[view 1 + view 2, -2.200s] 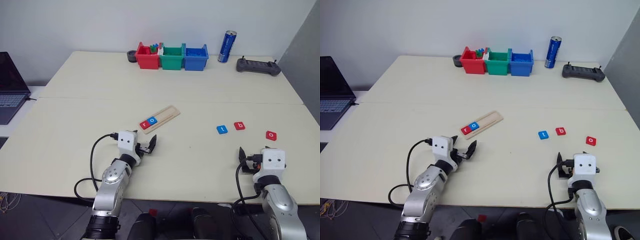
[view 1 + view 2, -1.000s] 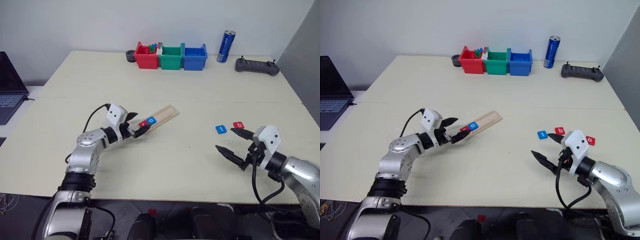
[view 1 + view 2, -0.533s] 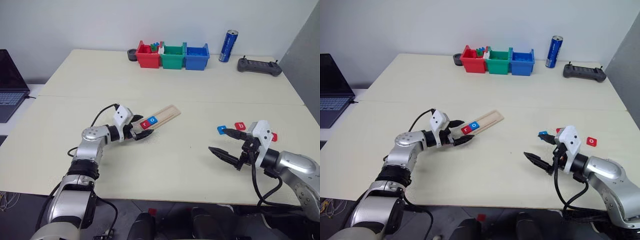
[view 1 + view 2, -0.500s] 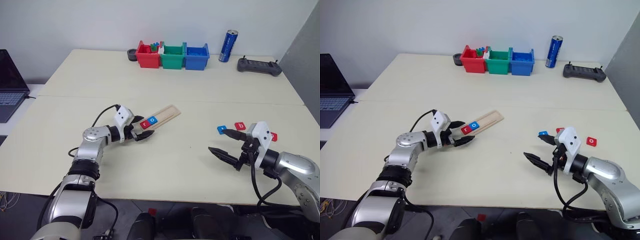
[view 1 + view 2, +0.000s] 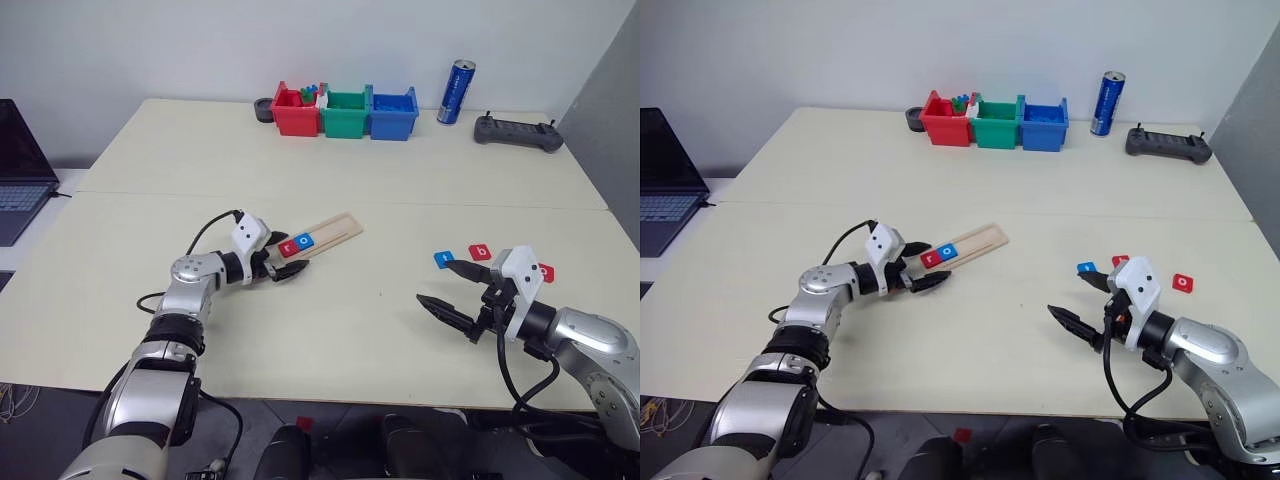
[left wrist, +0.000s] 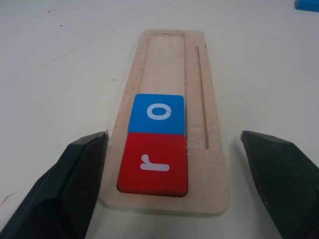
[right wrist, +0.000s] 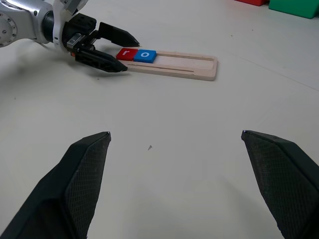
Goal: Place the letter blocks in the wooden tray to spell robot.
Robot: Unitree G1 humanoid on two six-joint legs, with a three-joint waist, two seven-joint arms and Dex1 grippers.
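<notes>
Since a second back, left gripper [image 5: 283,267] still at the near end of the wooden tray [image 5: 322,236]; right gripper [image 5: 452,291] little changed. Left fingers spread, one tip on each side of the tray's near end, nothing pinched. Right fingers [image 5: 441,312] also spread wide and empty, well above bare tabletop at lower right.

Tray left of centre frame, long axis slanting from lower left up to upper right. Red r block [image 6: 153,165] seated at the near end of the groove, blue o block [image 6: 157,113] touching it just beyond; rest of groove bare.

Loose on the table at right, just past the right gripper: blue t block [image 5: 443,259], red b block [image 5: 481,251], and a red block [image 5: 1181,282] further right, letter unreadable.

Along the far edge: red bin [image 5: 295,113], green bin [image 5: 345,112], blue bin [image 5: 392,112], blue can [image 5: 456,92], dark controller [image 5: 517,132]. Laptop [image 5: 20,170] at left edge. Pale table [image 5: 340,330], white wall behind.
</notes>
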